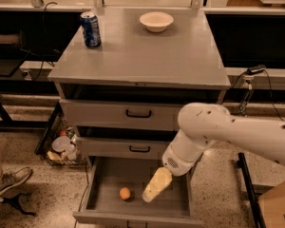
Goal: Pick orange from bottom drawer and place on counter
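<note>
The orange (pixel 125 193) lies on the grey floor of the open bottom drawer (pixel 180 212), left of its middle. My gripper (pixel 150 195) hangs from the white arm over the drawer's inside, just right of the orange and apart from it. It holds nothing that I can see. The counter (pixel 147 56) is the grey cabinet top above the two shut drawers.
A blue can (pixel 90 29) stands at the counter's back left and a white bowl (pixel 156 21) at its back middle. A basket of clutter (pixel 61 148) sits on the floor left of the cabinet. A shoe (pixel 7 182) is at the far left and a cardboard box (pixel 278 205) at the lower right.
</note>
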### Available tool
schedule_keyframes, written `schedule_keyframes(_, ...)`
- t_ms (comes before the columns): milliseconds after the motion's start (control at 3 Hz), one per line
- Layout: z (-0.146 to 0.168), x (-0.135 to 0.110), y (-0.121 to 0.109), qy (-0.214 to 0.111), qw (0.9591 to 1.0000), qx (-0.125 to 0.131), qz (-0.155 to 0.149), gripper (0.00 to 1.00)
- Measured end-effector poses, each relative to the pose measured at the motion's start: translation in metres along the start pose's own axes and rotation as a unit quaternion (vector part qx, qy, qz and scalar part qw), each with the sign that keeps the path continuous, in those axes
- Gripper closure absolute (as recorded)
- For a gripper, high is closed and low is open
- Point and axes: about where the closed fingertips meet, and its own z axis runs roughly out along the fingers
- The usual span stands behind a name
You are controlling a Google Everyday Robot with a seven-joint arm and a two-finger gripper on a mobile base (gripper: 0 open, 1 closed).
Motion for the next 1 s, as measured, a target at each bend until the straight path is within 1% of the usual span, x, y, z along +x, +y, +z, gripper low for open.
schedule_keyframes(333, 0.015, -0.0181, -0.0111, -0.036, 0.9992, 0.005, 0.014, 0.0)
schedule_keyframes(667, 0.0144, -0.0184, -0.011, -0.036, 0.9992, 0.005, 0.013, 0.0)
schedule_keyframes(1000, 0.0233, -0.0196, -0.0121, -0.026, 0.9992, 0.011, 0.029, 0.0)
